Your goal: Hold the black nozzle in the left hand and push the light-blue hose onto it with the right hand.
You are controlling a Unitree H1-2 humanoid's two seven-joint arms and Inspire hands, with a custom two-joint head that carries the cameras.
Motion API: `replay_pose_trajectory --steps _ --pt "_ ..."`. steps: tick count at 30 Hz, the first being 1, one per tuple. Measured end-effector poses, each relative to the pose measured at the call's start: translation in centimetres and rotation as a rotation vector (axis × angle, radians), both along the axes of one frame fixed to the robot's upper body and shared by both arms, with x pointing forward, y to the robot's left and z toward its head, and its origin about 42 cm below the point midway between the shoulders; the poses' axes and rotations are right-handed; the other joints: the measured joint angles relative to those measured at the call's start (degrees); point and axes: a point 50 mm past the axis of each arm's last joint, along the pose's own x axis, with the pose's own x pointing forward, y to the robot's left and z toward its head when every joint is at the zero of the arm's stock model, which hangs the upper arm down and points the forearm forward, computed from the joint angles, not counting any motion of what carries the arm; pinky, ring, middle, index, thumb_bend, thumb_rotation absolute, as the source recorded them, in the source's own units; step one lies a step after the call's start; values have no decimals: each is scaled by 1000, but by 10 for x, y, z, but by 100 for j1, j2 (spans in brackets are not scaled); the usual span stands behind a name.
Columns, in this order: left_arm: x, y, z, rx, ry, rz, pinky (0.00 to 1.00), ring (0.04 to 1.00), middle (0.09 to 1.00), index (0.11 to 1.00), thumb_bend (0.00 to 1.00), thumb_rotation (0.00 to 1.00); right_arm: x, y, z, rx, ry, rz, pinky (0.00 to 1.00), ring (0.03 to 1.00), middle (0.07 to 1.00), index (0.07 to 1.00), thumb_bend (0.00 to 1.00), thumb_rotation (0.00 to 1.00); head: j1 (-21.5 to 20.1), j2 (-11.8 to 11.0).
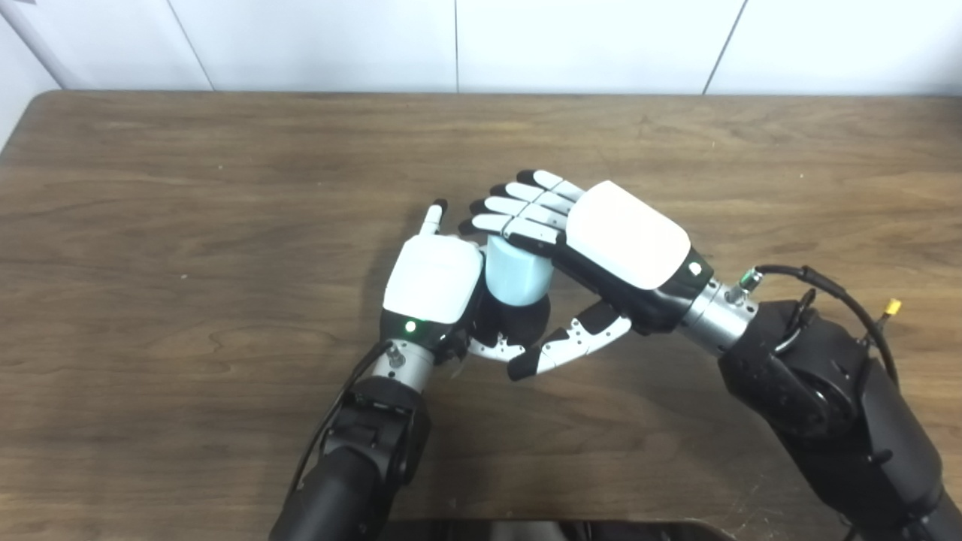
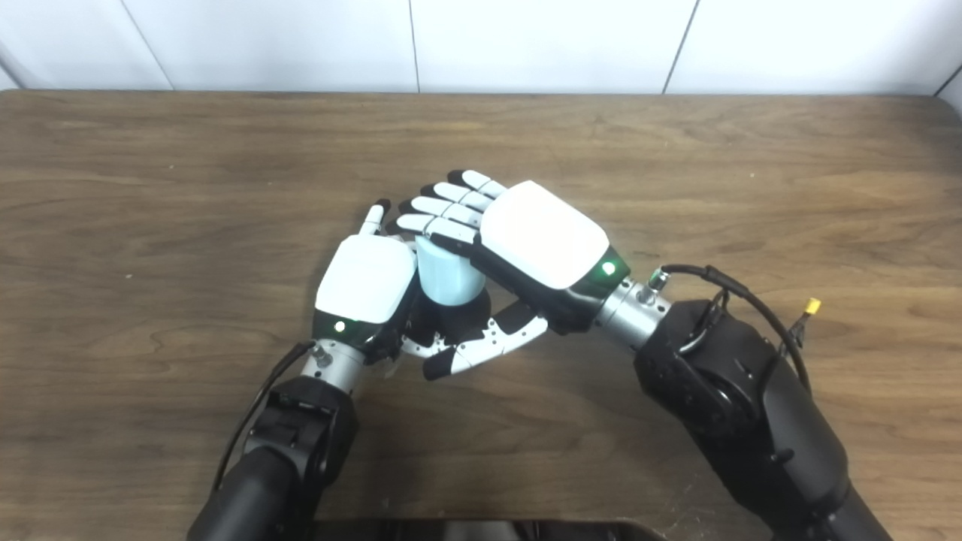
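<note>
Light-blue hose (image 1: 515, 276), a short pale cylinder, sits atop the black nozzle (image 1: 518, 319) gripped by the left hand (image 1: 434, 279); the right hand (image 1: 601, 240), fingers extended, presses it mid-table (image 1: 188, 225), before white wall panels (image 1: 316, 41).

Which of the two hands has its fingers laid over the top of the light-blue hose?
The right hand: its fingers drape over the light-blue hose. The left hand sits beside it.

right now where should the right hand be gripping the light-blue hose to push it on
Probably on its upper round wall, from the right and above. The light-blue hose stands as a short upright cylinder over the black nozzle held by the left hand, which blocks the left side. The right hand already lies over the top with fingers extended.
</note>
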Motion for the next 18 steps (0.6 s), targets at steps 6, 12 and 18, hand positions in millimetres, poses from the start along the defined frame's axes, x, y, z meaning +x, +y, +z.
replay_pose_trajectory --steps 6,12,18 --pt "0 0 0 0 3 1 1000 653 529 460 521 0 0 1 -1 3 0 0 953 896 879 857 691 945 -9 -9" --pt "0 1 0 0 4 1 1000 644 525 462 521 0 0 1 -1 4 0 0 969 903 884 860 695 952 -17 0" --pt "0 1 0 0 2 1 996 656 537 452 519 0 0 1 4 9 6 -2 972 907 891 867 696 986 -9 0"
